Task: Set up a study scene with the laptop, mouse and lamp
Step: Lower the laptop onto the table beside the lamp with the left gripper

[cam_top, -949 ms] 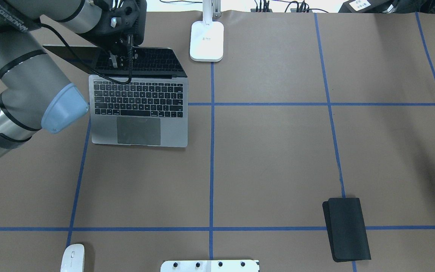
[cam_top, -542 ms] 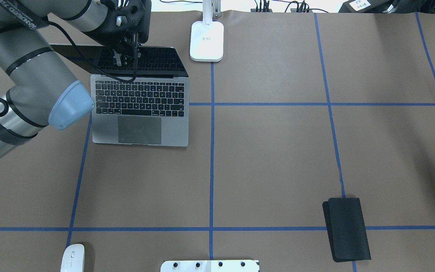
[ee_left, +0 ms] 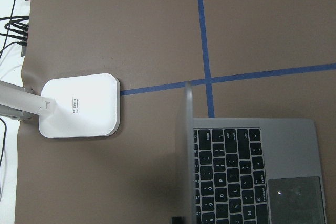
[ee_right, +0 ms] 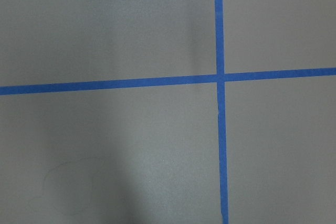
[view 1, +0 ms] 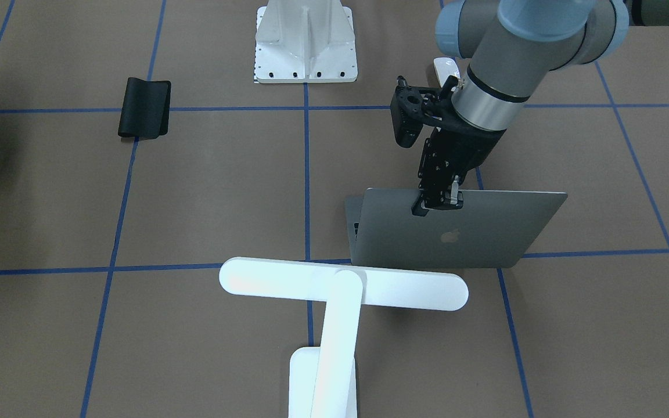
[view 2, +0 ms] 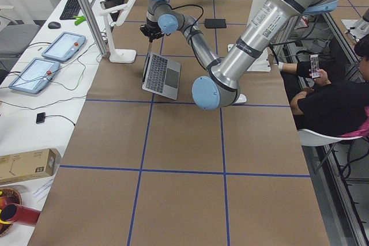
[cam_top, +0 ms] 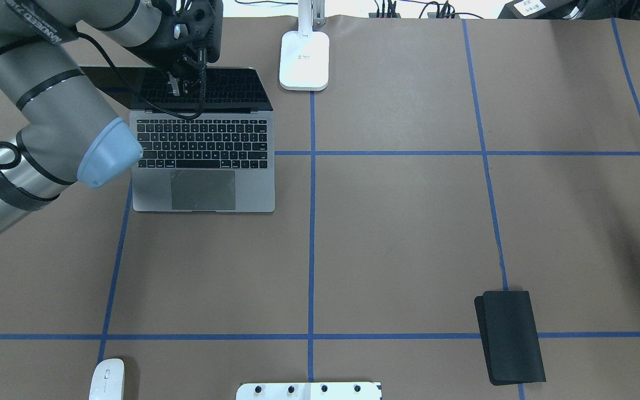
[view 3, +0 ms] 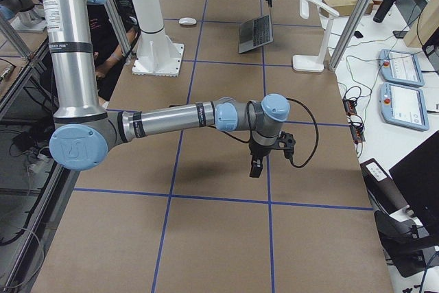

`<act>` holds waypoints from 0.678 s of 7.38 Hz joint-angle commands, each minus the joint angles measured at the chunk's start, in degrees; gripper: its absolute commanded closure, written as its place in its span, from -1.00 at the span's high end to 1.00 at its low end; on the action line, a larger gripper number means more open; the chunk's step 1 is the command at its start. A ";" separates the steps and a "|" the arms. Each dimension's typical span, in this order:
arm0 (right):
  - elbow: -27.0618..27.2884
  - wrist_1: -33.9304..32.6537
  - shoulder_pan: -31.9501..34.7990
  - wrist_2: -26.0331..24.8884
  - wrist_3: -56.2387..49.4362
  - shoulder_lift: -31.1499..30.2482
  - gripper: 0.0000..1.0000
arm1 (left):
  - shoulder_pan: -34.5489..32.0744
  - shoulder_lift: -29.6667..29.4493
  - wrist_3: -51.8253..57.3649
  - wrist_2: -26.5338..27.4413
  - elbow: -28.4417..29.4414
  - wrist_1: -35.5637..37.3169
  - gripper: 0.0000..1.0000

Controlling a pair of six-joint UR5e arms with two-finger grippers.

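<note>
**Lid pinched at its top edge — little room for error**

The laptop (view 1: 456,235) sits on the robot's left side of the table, towards the far edge. It is open, with its lid standing close to upright. The left gripper (view 1: 438,202) has its jaws closed on the lid's top edge, near the middle, just above the logo.

The hold is a thin pinch on a smooth metal rim, so a pull off the hinge's arc could let the fingers slide free. The same pull could instead drag or lift the whole base across the brown table cover. Pushing the lid further back carries another risk: the lamp (view 1: 343,284) stands just to the right of the laptop, and in the front-facing view its bar head seems to reach over towards the lid's far side. How much gap lies between them cannot be judged. The inner finger also presses on the screen, so a hard squeeze there could mark it.

Several things are hard to make out:
- The screen-side finger is hidden in the front-facing view, and the hinge shows nowhere clearly.
- The overhead view cuts off the lamp head and clips the mouse (cam_top: 107,379), which lies at the near edge, well apart from the laptop.
- The right gripper (view 3: 255,167) hangs over bare table, well to the right — whether its jaws are open or closed cannot be told.
</note>
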 commanded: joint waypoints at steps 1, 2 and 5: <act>-0.03 0.00 0.00 0.00 -0.09 -0.04 1.00 | 0.22 0.09 -2.24 0.73 1.34 -2.56 -1.00; -0.03 0.00 0.00 0.00 0.00 0.05 1.00 | 0.31 0.09 -1.98 0.73 1.87 -2.74 -1.00; -0.03 0.00 0.00 0.00 0.00 0.05 1.00 | 1.45 0.09 -2.15 0.64 2.67 -2.74 -1.00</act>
